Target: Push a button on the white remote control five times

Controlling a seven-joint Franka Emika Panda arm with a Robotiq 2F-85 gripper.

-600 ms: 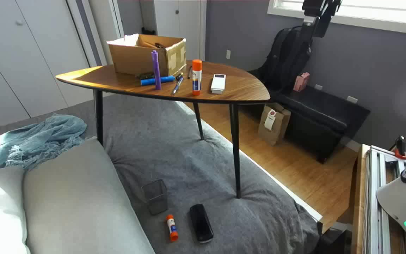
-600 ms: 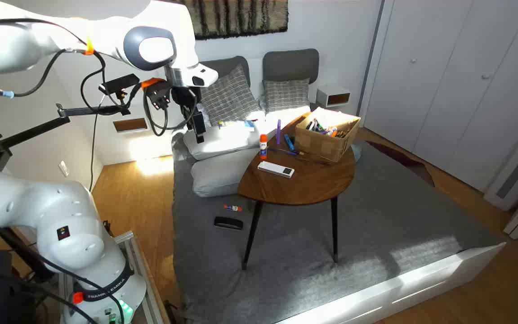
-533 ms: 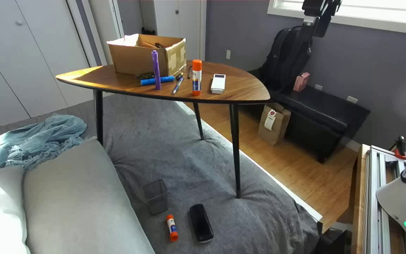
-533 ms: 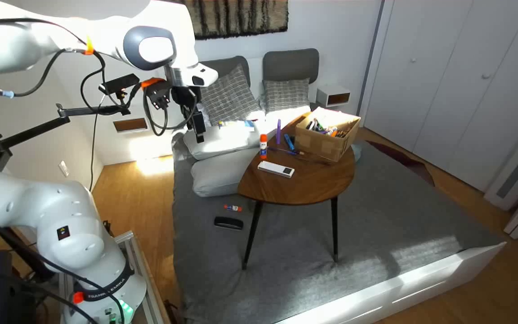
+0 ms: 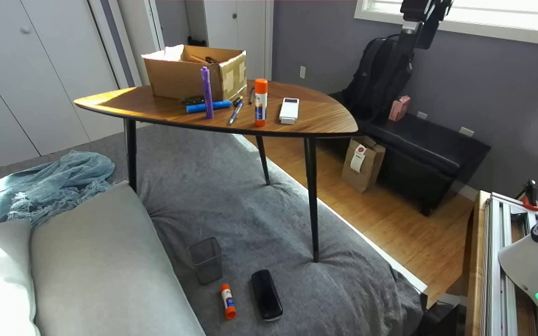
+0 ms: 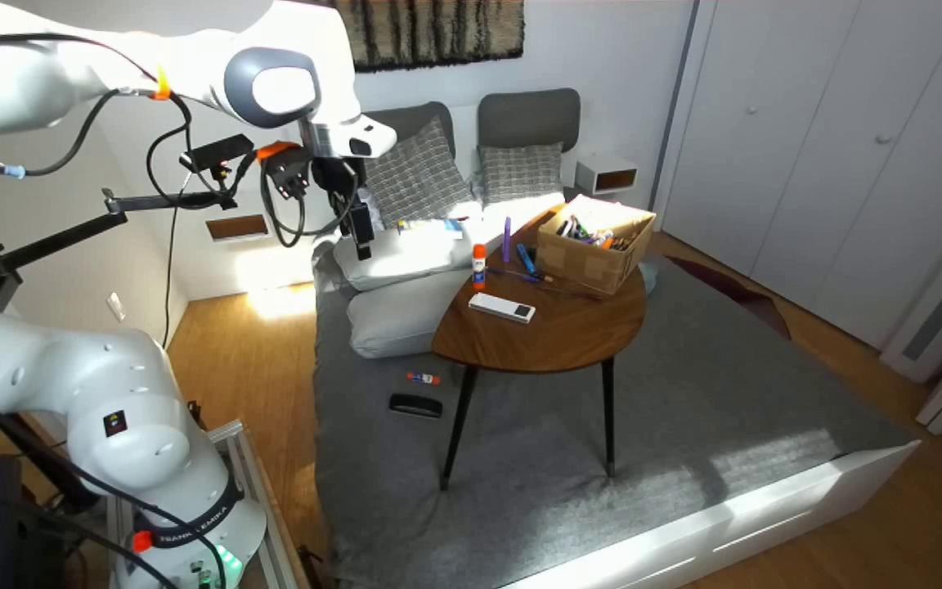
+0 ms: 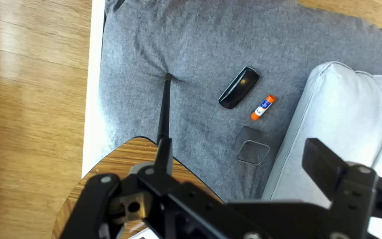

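The grey bed (image 6: 724, 384) spreads wide in front of you in both exterior views. Your white arm (image 6: 123, 368) reaches in from the left edge of an exterior view, its wrist turned downward. The wooden tabletop (image 6: 561, 339) stands over the bed on dark legs (image 5: 312, 200) that press into the cover. A pale cushion (image 7: 340, 109) lies on the bed, right of the tabletop in your wrist view. On the tabletop you see the cardboard box (image 6: 581, 263), with a jumble of pens (image 6: 606, 239) inside. Your jaws stand spread wide apart, and through the gap your wrist view takes in bed and cushion. On the bed lies a black oblong case (image 7: 239, 88), with a dark see-through cup (image 7: 245, 136) near it. Your white remote control (image 6: 502, 307) lies flat on the tabletop, apart from the box, a dark panel at one end; the jaws hang well apart from it. At the bottom of your wrist view, one end of it seems to show. Near the remote control, you have a glue stick (image 5: 260, 102) standing upright, orange cap up. A purple marker (image 5: 207, 92) stands on end near a blue marker (image 5: 222, 104) lying just beside the box. A smaller glue stick (image 7: 263, 107) lies on the bed near the case. Slimmest is a pen (image 5: 235, 113), lying near the purple marker and the upright glue stick.
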